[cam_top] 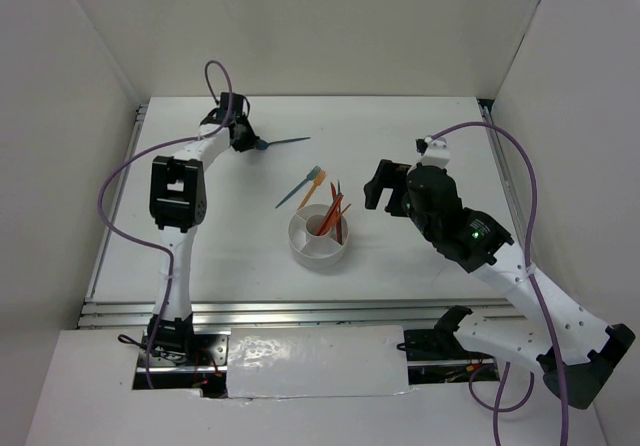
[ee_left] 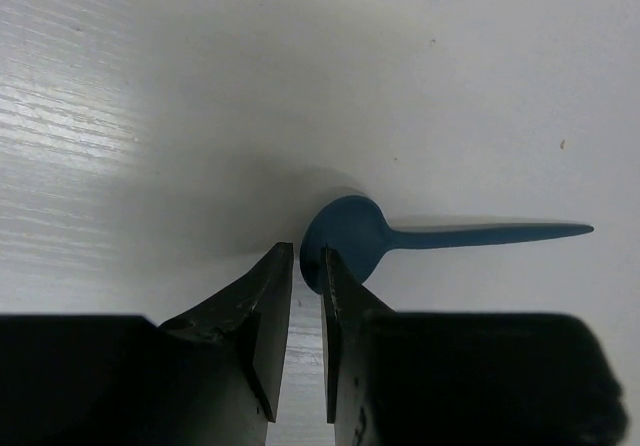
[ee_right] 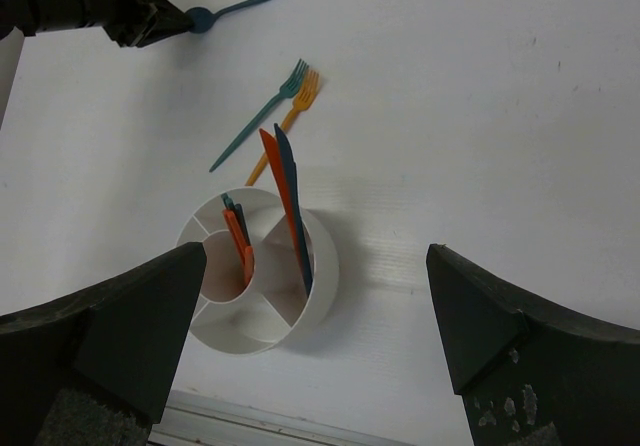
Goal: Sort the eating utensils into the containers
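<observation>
The blue spoon [ee_left: 420, 234] lies on the table at the far left [cam_top: 285, 143]. My left gripper [ee_left: 308, 256] is closed to a narrow slit at the tip of the spoon's bowl, with one fingertip [ee_left: 330, 266] over the bowl. The round white holder [cam_top: 300, 251] stands mid-table. Its centre holds short orange and teal sticks [ee_right: 237, 241], and an outer compartment holds long orange and dark teal pieces [ee_right: 285, 191]. A teal fork [ee_right: 255, 131] and an orange fork [ee_right: 295, 106] lie side by side just beyond the holder. My right gripper [ee_right: 315, 248] is wide open and empty, above and right of the holder.
White walls enclose the table on the left, back and right. A metal rail [cam_top: 250, 311] runs along the near edge. Purple cables loop over both arms [cam_top: 520, 166]. The left arm's elbow [cam_top: 178, 194] stands left of the holder.
</observation>
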Tool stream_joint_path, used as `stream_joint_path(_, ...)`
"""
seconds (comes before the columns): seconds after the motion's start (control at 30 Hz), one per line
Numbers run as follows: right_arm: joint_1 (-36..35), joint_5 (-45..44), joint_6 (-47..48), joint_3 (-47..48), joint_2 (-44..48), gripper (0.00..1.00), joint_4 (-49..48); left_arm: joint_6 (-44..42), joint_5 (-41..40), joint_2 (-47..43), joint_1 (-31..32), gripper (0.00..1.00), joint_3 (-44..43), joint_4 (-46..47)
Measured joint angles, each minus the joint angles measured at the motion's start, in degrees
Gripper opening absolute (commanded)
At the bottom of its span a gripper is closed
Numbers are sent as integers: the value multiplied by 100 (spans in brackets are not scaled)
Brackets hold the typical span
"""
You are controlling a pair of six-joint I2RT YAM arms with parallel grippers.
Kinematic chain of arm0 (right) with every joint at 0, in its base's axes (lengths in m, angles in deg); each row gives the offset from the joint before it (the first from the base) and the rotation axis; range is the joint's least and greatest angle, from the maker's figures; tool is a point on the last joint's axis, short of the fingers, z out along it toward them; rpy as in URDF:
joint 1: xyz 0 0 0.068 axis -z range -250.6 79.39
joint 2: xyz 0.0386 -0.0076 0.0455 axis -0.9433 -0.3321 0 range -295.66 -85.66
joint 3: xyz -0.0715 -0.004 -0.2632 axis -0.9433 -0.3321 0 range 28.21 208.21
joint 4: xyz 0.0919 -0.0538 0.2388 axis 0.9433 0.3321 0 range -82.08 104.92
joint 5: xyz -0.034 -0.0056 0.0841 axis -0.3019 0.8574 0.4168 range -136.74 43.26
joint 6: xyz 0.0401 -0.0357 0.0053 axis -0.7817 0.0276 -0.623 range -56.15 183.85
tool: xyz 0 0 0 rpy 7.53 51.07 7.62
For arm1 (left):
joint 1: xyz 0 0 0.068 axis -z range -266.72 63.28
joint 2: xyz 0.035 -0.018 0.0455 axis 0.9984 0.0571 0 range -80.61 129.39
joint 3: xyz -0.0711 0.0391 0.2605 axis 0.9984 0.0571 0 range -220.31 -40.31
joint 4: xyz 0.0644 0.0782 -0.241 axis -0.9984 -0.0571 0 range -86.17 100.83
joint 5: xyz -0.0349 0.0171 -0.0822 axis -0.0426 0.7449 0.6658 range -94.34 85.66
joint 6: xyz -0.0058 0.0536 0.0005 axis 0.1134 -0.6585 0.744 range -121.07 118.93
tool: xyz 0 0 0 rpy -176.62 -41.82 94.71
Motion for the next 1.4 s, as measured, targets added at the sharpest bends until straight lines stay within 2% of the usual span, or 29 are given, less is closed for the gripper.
stream_joint_path(0.13, 0, 13, 0, 0, 2, 100, 2, 13, 61, 98, 20, 30, -33, 59)
stream_joint_path(0.2, 0, 26, 2, 0, 2, 100, 0, 7, 87, 116, 31, 27, -52, 105)
stream_joint_path(0.3, 0, 61, 4, 0, 2, 100, 2, 33, 157, 120, 42, 12, -68, 157)
stream_joint_path(0.33, 0, 63, 4, 0, 2, 100, 4, 44, 175, 120, 44, 3, -92, 160)
stream_joint_path(0.37, 0, 63, 4, 0, 2, 100, 7, 46, 201, 120, 46, 0, -109, 179)
stream_joint_path(0.53, 0, 81, 2, -2, 7, 100, 11, -66, 96, 15, 50, 0, -85, 125)
stream_joint_path(0.63, 0, 94, 2, -13, 42, 100, 9, -306, -90, -334, 52, 0, 96, 15)
stream_joint_path(0.83, -4, 109, 2, -164, 216, 100, -13, -946, -570, -1705, 55, 0, 415, -520)
stream_joint_path(1.03, -50, 168, -7, -354, 402, 100, -63, -1716, -999, -4199, 55, 0, 1696, -730)
stream_joint_path(1.2, -114, 214, -68, -599, 647, 100, -94, -2503, -994, -5995, 164, 0, 2245, -986)
stream_joint_path(1.3, -131, 225, -109, -688, 761, 100, -96, -2922, -984, -6575, 452, 0, 2286, -1211)
stream_joint_path(1.4, -160, 229, -153, -763, 890, 100, -87, -3228, -940, -6745, 839, 0, 2249, -1484)
